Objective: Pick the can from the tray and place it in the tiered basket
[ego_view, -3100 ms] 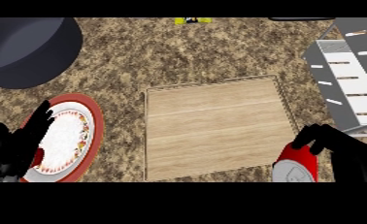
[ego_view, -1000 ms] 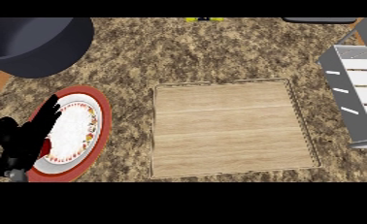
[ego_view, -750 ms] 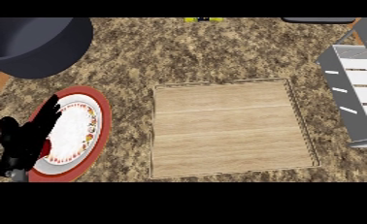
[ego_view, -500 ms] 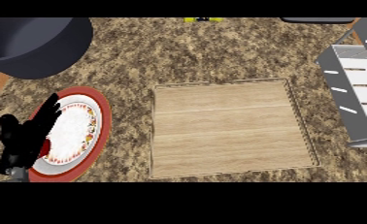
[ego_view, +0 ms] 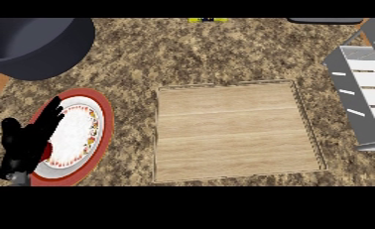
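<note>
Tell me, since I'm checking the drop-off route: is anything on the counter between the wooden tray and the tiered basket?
Nothing visible. Only bare counter lies between the tray and the tiered basket. The can itself does not show, nor does the right hand.

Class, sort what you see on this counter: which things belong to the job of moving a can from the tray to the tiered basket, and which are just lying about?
Belong to the job:
wooden tray
tiered basket
(no can in view)

Just lying about:
red-rimmed plate, with the left hand over it
dark pot
</note>
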### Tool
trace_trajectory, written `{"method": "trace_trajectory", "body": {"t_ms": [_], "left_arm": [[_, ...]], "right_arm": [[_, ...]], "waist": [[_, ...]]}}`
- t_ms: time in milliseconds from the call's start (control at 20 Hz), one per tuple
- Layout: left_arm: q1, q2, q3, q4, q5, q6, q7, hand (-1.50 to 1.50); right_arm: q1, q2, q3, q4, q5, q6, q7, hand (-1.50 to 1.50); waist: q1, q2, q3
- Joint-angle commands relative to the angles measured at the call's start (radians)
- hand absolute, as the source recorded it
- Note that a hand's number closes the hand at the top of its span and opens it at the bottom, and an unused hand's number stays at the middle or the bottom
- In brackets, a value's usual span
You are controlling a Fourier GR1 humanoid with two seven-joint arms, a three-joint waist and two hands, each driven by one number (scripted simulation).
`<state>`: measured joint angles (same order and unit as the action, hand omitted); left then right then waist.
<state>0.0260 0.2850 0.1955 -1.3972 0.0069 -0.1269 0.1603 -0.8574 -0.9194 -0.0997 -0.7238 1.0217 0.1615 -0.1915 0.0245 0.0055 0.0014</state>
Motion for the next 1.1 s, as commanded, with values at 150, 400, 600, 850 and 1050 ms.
{"method": "trace_trajectory", "body": {"t_ms": [150, 400, 600, 850, 1050], "left_arm": [[-0.021, -0.033, -0.01, 0.013, -0.02, 0.033, 0.005, 0.0], [-0.009, 0.015, 0.034, 0.015, 0.018, -0.022, 0.013, 0.0], [-0.002, -0.007, 0.013, 0.0, 0.005, -0.008, 0.012, 0.0], [-0.029, 0.009, 0.035, 0.033, 0.002, 0.001, 0.033, 0.0], [0.016, 0.007, 0.039, 0.015, 0.014, -0.021, -0.01, 0.0]], "right_arm": [[-0.091, 0.018, -0.059, 0.187, 0.003, 0.048, 0.105, -1.5], [-0.114, 0.025, -0.127, 0.212, -0.052, -0.034, 0.024, -1.5], [-0.172, -0.01, -0.24, 0.173, -0.154, -0.053, 0.038, -1.5], [-0.206, -0.106, -0.354, 0.234, -0.236, 0.025, 0.145, -1.5], [-0.165, -0.255, -0.481, 0.349, -0.335, 0.138, 0.117, -1.5]], "waist": [[0.0, 0.002, -0.001], [-0.005, 0.0, -0.001], [-0.012, -0.004, -0.001], [-0.022, -0.003, -0.002], [-0.026, -0.002, 0.001]]}}
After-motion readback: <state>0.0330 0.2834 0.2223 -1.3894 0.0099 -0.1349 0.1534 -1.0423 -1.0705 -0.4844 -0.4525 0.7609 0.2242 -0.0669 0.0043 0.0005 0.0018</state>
